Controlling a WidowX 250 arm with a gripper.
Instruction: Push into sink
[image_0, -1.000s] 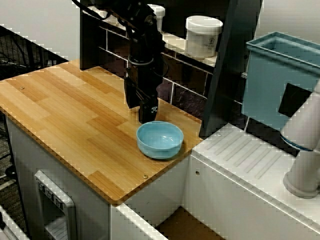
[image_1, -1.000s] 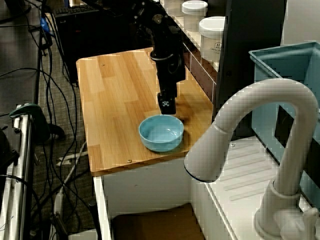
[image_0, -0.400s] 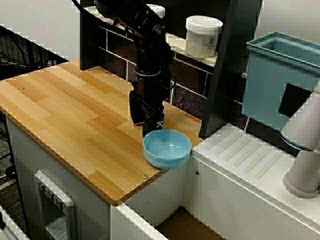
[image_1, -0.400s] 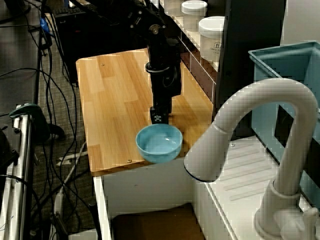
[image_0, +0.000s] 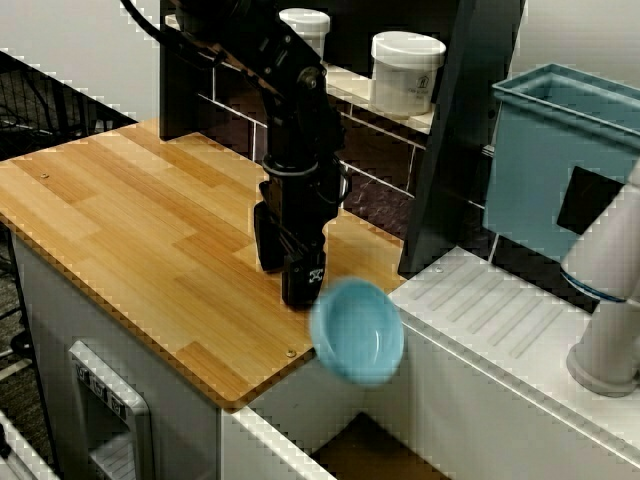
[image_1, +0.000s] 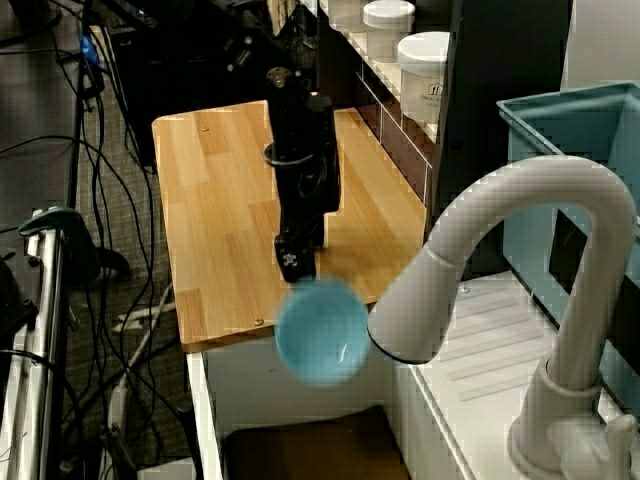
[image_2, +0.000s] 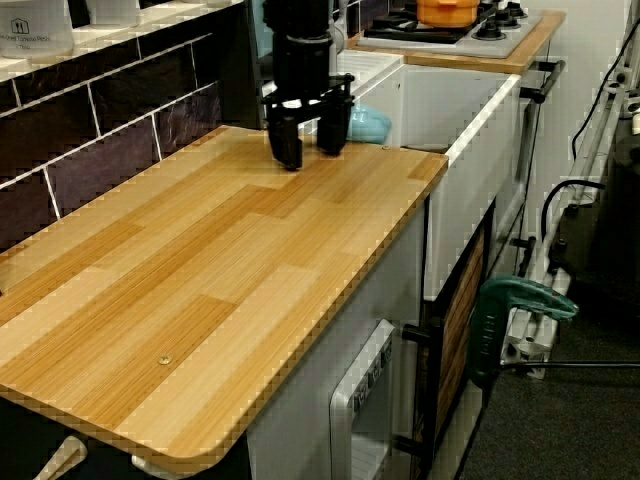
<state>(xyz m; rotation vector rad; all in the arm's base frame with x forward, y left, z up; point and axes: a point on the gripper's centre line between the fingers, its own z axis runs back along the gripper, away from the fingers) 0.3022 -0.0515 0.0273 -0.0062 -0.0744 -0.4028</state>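
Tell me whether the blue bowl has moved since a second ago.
Yes. The blue bowl has gone off the wooden counter's edge, tipped, toward the sink.

The wooden countertop (image_0: 130, 220) is a light, plank-patterned slab set on a white cabinet (image_0: 60, 350), with small screw heads near its corners. At its 3 o'clock side in the front view it meets the white ribbed draining surface (image_0: 490, 310). The sink (image_0: 375, 450) opens below the counter's corner at about 5 o'clock (only a strip of brown floor shows). No loose item seems to lie directly on the wood.
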